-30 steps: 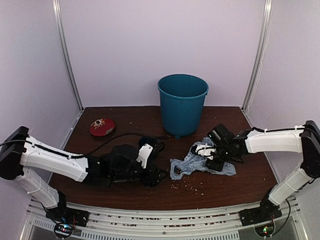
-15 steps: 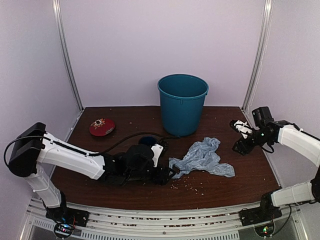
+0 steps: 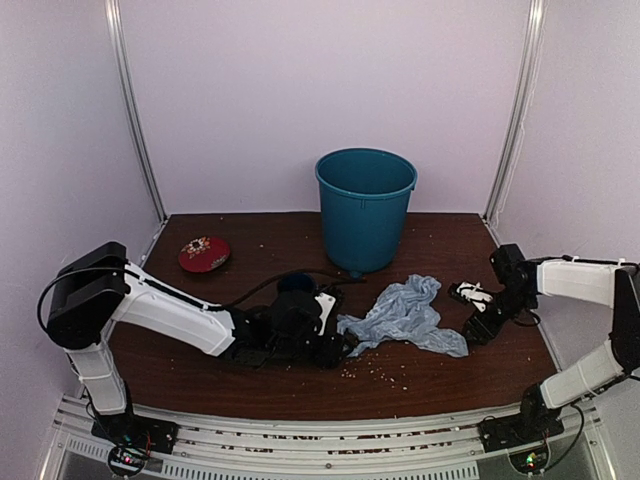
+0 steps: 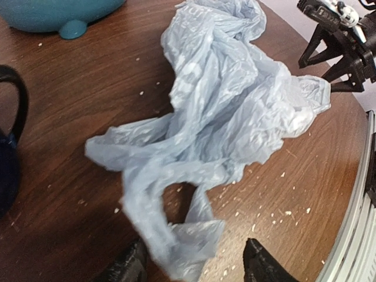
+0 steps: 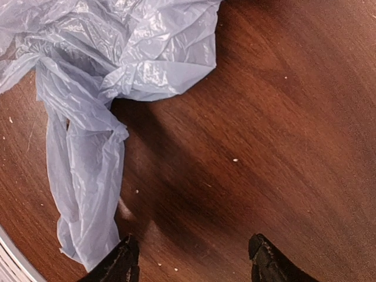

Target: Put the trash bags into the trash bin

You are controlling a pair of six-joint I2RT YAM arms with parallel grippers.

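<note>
The pale blue-grey trash bag [image 3: 405, 315] lies crumpled on the brown table, in front of and to the right of the teal trash bin [image 3: 365, 208]. My left gripper [image 3: 345, 345] is open and low at the bag's left corner. In the left wrist view [image 4: 194, 267] a flap of the bag [image 4: 223, 111] lies between the spread fingers. The bin's base [image 4: 53, 14] shows at top left. My right gripper [image 3: 470, 330] is open at the bag's right end. In the right wrist view [image 5: 194, 261] it is over bare wood, with the bag [image 5: 100, 76] beside its left finger.
A dark blue mug [image 3: 293, 285] stands just behind my left wrist and shows at the left edge of the left wrist view [image 4: 9, 153]. A red round dish [image 3: 204, 253] sits at the far left. Pale crumbs [image 3: 375, 372] dot the table near its front edge.
My right gripper left the bag, swung right, then came back down beside the bag's right end. My left gripper slid right to the bag's left corner. The bag stayed crumpled.
</note>
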